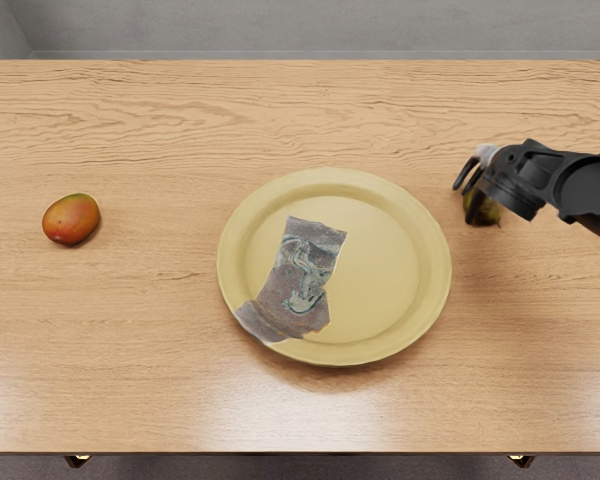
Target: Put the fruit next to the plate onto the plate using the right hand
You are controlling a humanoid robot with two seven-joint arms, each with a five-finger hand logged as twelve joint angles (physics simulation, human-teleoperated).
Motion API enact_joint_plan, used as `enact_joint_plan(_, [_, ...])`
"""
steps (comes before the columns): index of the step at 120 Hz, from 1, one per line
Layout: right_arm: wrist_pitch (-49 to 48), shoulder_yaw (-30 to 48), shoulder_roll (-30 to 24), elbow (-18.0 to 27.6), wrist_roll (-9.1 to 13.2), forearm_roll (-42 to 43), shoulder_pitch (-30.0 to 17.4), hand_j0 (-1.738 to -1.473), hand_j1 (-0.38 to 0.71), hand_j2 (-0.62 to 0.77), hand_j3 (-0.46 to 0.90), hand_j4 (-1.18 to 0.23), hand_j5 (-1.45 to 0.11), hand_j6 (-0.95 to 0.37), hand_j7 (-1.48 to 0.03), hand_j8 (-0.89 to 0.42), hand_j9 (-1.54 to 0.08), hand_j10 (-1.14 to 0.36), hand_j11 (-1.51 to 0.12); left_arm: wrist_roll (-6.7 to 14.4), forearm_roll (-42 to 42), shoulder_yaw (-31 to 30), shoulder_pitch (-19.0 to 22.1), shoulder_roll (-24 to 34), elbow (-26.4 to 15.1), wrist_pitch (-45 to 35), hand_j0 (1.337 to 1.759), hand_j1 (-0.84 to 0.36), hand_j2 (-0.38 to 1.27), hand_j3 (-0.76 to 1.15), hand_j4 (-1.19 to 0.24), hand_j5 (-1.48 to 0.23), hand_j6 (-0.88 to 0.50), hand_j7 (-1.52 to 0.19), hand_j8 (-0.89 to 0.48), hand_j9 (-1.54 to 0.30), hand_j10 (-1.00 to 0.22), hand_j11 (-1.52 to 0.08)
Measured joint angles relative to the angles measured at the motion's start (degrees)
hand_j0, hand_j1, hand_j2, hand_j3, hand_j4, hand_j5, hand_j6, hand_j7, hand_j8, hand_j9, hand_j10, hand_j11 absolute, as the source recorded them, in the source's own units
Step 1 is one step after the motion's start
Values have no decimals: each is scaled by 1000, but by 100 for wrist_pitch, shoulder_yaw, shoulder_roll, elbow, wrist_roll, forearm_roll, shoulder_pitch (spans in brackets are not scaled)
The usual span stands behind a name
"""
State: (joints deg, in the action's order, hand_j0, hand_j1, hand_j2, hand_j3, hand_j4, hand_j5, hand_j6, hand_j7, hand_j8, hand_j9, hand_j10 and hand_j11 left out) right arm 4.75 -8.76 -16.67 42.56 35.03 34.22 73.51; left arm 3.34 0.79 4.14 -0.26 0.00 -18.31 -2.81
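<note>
While the right hand sat over a small greenish fruit on the table, just right of the yellow plate, grip couldn't be told. Plate held a grey patterned patch; mango far left.

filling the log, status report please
Right hand over the small green fruit, grasp unclear. Fruit right of the plate, not on it. Mango far left, out of the way.

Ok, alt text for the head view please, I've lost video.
The right hand sits over a small greenish fruit just right of the yellow plate, hiding most of it. The plate bears a grey patterned patch. A mango lies far left on the wooden table.
</note>
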Motion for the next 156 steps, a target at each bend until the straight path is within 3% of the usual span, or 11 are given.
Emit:
enact_joint_plan(12, [-575,491,-135,-7,0,-209,-4,-1648,184,120,0,-823,-1137,-589,-1096,-358,-1135,-437,-1161,0,0,-1,0,0,1,0,1658,346,0,0,-2,-3,-2,-3,-2,-3,-2,-3])
enact_joint_plan(18, [-835,621,-205,-6,1,-366,1,-1649,196,172,1,-828,-1148,-599,-1104,-362,-1147,-442,-1169,0,0,-1,0,0,0,0,1658,346,0,0,-2,-3,-2,-3,-2,-3,-2,-3])
enact_joint_plan(46, [-1268,844,-442,24,-1,-618,197,-1646,170,96,0,-842,-1175,-614,-1125,-353,-1178,-434,-1198,1,0,-1,0,0,2,0,1658,346,0,0,-2,-3,-2,-3,-2,-3,-2,-3])
enact_joint_plan(78, [-1424,828,-995,613,-1,-883,816,-1644,150,73,0,-853,-1169,-627,-1132,-365,-1177,-449,-1201,0,0,-1,0,0,1,0,1658,346,0,0,-2,-3,-2,-3,-2,-3,-2,-3])
enact_joint_plan(97, [-1461,734,-1177,1279,0,-1167,1261,-1643,146,66,0,-856,-1167,-625,-1133,-366,-1177,-454,-1202,0,0,-1,0,0,0,0,1658,346,0,0,-2,-3,-2,-3,-2,-3,-2,-3])
enact_joint_plan(126, [-1412,705,-1252,2816,0,-1526,1635,-1647,208,237,0,-859,-1167,-784,-1134,-400,-1171,-419,-1182,0,0,-1,0,0,-2,0,1658,346,0,0,-2,-3,-2,-3,-2,-3,-2,-3])
enact_joint_plan(142, [-1386,702,-1075,3155,-2,-1608,1679,-1648,277,367,0,-850,-1187,-828,-1134,-366,-1176,-389,-1182,0,0,-1,0,0,-1,0,1658,347,0,0,-2,-2,-2,-3,-2,-2,-2,-2])
enact_joint_plan(151, [-1374,702,-970,3235,-2,-1624,1681,-1648,259,273,0,-846,-1197,-844,-1134,-338,-1173,-360,-1181,1,0,-1,0,0,-1,0,1658,347,0,0,-2,-2,-2,-3,-2,-2,-2,-2])
enact_joint_plan(156, [-1370,703,-931,3261,-1,-1628,1682,-1649,271,294,0,-846,-1199,-850,-1134,-348,-1168,-338,-1173,1,0,-1,0,0,0,0,1658,347,0,0,-2,-2,-2,-3,-2,-2,-2,-2])
